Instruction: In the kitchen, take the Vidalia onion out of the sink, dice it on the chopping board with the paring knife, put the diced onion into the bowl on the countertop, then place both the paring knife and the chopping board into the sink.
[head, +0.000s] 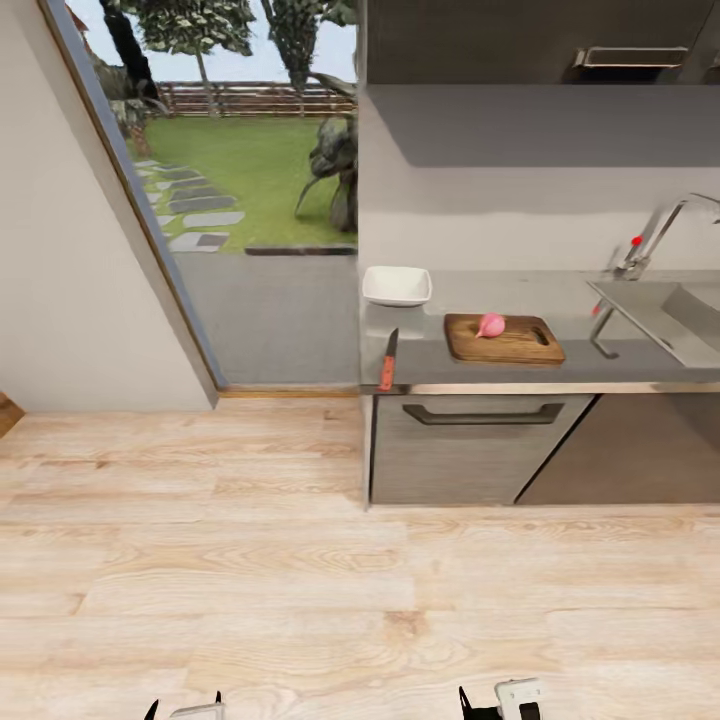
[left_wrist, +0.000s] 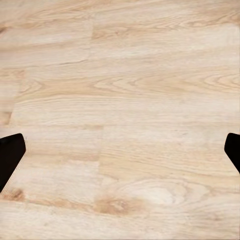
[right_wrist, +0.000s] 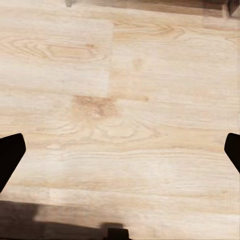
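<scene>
1. Two tools show at the bottom edge of the head view, the left tool (head: 185, 708) and the right tool (head: 495, 700), both low over the light wood floor (head: 250, 560) and well apart from the surface (head: 480, 362).
2. In the left wrist view the left tool (left_wrist: 120, 155) has its dark fingertips (left_wrist: 10, 155) at opposite edges of the picture, spread wide, with only floor planks between them.
3. In the right wrist view the right tool (right_wrist: 120, 155) is spread just as wide, fingertips (right_wrist: 10, 156) at either edge, nothing held, floor beneath.
4. The chopping board (head: 515, 345) lies flat on the grey surface, its handle slot toward the sink (head: 665, 315).
5. A pinkish onion (head: 490, 325) sits on the board, near its far edge.
6. The paring knife (head: 388, 362) lies near the surface's left end, apart from the board, red handle at the front edge and blade pointing toward the wall.
7. The white bowl (head: 396, 285) stands behind the knife, at the back left corner, close to the board but not touching it.
8. The sink is set in at the right, with the steel tap (head: 650, 240) and its red-tipped lever behind it.
9. A dark grey drawer (head: 480, 440) with a bar handle sits below the board.
10. Left of the cabinets, a large opening (head: 240, 180) looks onto a lawn with stepping stones.
</scene>
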